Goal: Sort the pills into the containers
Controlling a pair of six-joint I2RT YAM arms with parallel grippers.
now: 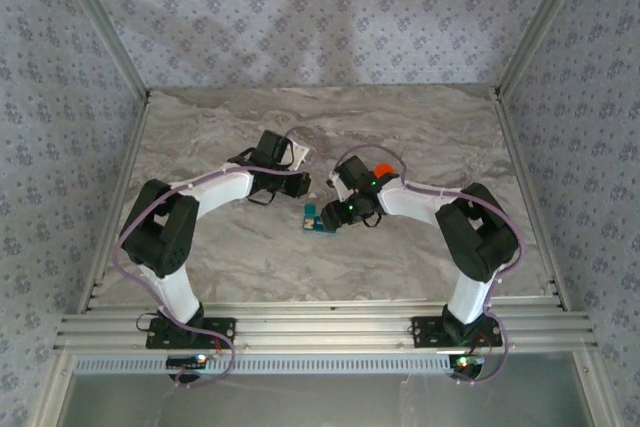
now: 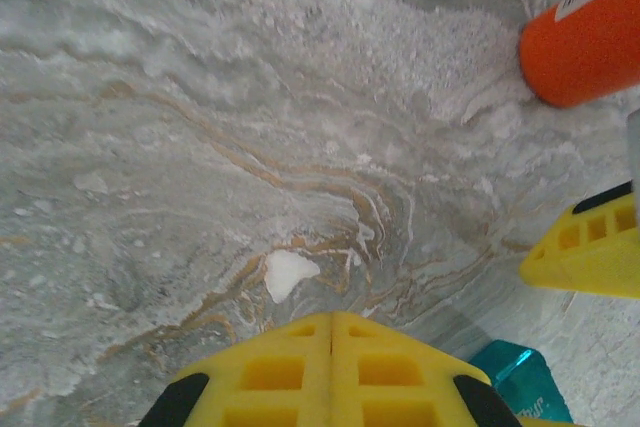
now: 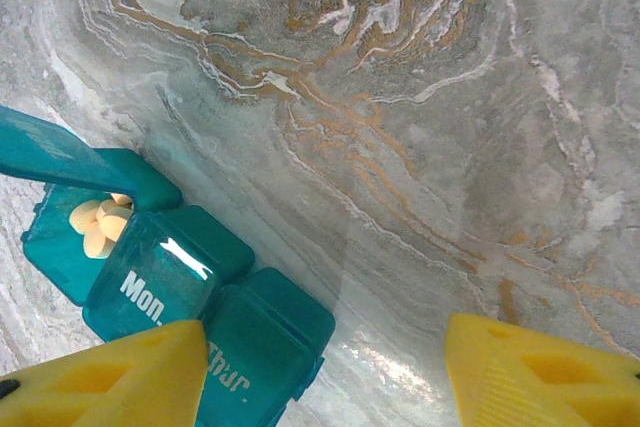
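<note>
The containers (image 3: pixel 165 287) are a teal strip of three compartments lying on the marble at the lower left of the right wrist view. The end compartment stands with its lid (image 3: pixel 50 152) up and holds several pale pills (image 3: pixel 100 224). The "Mon." and "Thur." lids are down. My right gripper (image 3: pixel 325 387) is open, its left finger (image 3: pixel 110 377) over the "Thur." end and the other finger over bare table. From above, the containers (image 1: pixel 316 217) lie just left of the right gripper (image 1: pixel 338 213). My left gripper (image 2: pixel 332 347) is shut with nothing visible in it, beside the containers (image 2: pixel 520 379).
An orange bottle (image 2: pixel 590 42) stands upright behind the right gripper, seen from above as the orange bottle (image 1: pixel 381 169). A small white patch (image 1: pixel 298 152) sits between the grippers. Patterned walls and metal posts enclose the marble table (image 1: pixel 230 247).
</note>
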